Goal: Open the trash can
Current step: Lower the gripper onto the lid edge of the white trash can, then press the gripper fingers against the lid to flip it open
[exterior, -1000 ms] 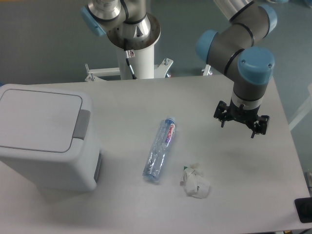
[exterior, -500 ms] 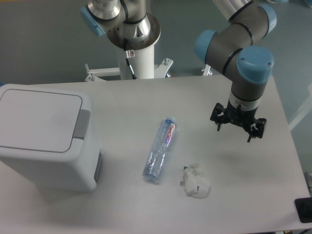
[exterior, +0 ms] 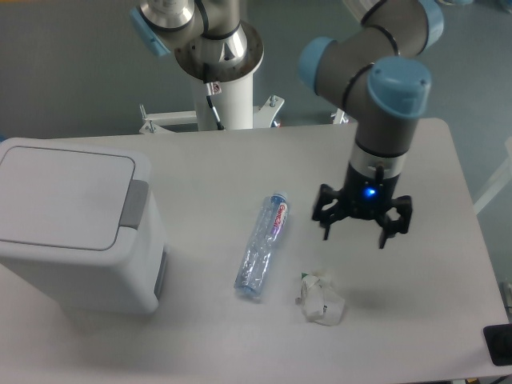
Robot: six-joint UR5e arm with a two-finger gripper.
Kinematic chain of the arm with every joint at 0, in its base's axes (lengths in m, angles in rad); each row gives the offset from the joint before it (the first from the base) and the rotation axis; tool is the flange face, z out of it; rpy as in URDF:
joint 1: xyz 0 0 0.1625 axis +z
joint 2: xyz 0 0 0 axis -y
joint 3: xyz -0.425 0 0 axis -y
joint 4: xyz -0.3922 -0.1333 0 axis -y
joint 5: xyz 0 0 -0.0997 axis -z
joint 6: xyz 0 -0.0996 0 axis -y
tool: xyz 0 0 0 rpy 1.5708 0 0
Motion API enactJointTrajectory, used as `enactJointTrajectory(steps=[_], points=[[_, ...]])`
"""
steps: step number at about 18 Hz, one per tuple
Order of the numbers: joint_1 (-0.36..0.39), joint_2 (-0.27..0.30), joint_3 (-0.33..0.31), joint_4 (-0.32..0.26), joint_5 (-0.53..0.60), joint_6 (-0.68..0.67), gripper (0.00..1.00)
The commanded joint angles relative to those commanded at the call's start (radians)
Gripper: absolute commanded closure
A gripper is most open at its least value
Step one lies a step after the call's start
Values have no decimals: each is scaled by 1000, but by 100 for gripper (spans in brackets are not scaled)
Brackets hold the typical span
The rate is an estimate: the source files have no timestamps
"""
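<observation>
The trash can (exterior: 68, 220), a boxy light-grey bin, stands at the table's left edge. Its flat lid is down and the darker grey latch button (exterior: 134, 205) sits on its right side. My gripper (exterior: 357, 232) hangs above the table's right half, well to the right of the trash can. Its fingers are spread wide, so it is open, with nothing between them.
A crushed clear plastic bottle (exterior: 262, 246) lies near the table's middle, between the trash can and my gripper. A crumpled white paper ball (exterior: 322, 298) rests to the front left of the gripper. The arm's white base column (exterior: 224, 96) stands at the table's back edge.
My gripper has moved left and toward the front of the table, but is still over the right side. The trash can, bottle and paper have not moved.
</observation>
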Motion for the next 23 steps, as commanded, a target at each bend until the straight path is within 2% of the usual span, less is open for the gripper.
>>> enactJointTrajectory(steps=[2, 5, 8, 10, 14, 18, 23], points=[[-38, 17, 3, 0, -50, -48, 0], [-52, 75, -5, 0, -149, -89, 0], [-127, 120, -11, 0, -153, -135, 0], [-152, 146, -29, 0, -155, -152, 0], [-224, 169, -75, 2, -149, -174, 0], [-230, 201, -129, 9, -147, -175, 0], [-241, 183, -133, 25, -146, -177, 0]])
